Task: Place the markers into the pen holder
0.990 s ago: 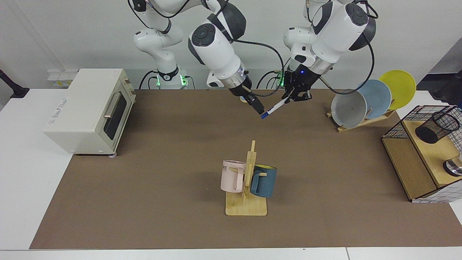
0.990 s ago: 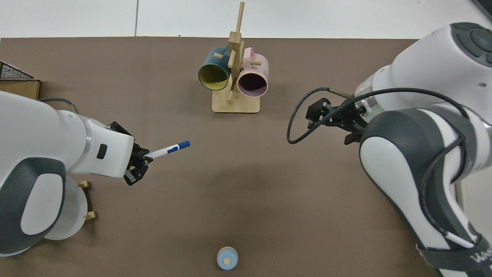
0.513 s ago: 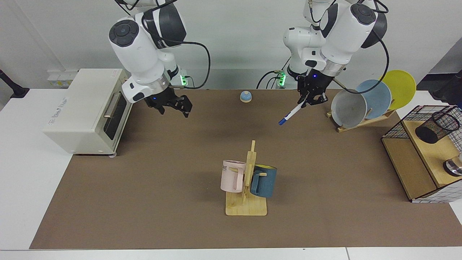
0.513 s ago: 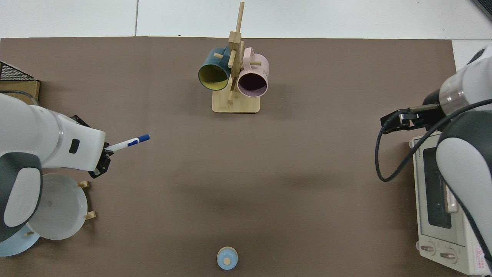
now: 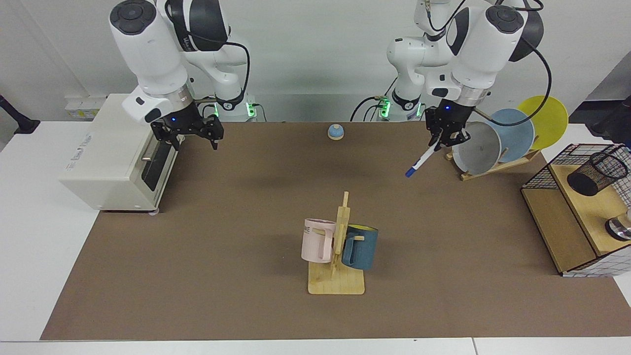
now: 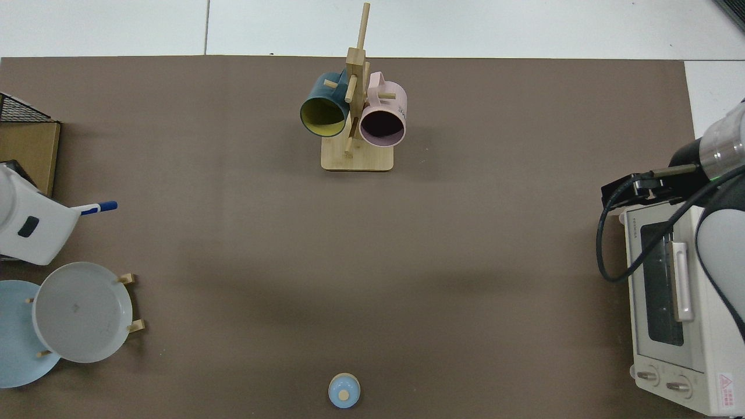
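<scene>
Beside plates, left hand (image 5: pixel 440 139) gripping marker (image 5: pixel 421 160)

A matt brown table cover (image 5: pixel 222 256) spreads flat and smooth — on it a pale wooden mug rack (image 5: pixel 338 266) with glazed pink mug (image 5: pixel 317 240) and blue mug (image 5: pixel 361 246). The black wire-mesh pen holder (image 5: pixel 596 172) looks metal; the arms' white shells (image 5: pixel 148 44) shine like glossy plastic.

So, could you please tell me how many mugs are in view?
2, both hanging on the wooden mug rack mid-table: a pink mug and a blue mug on opposite sides. None seems hidden.
</scene>
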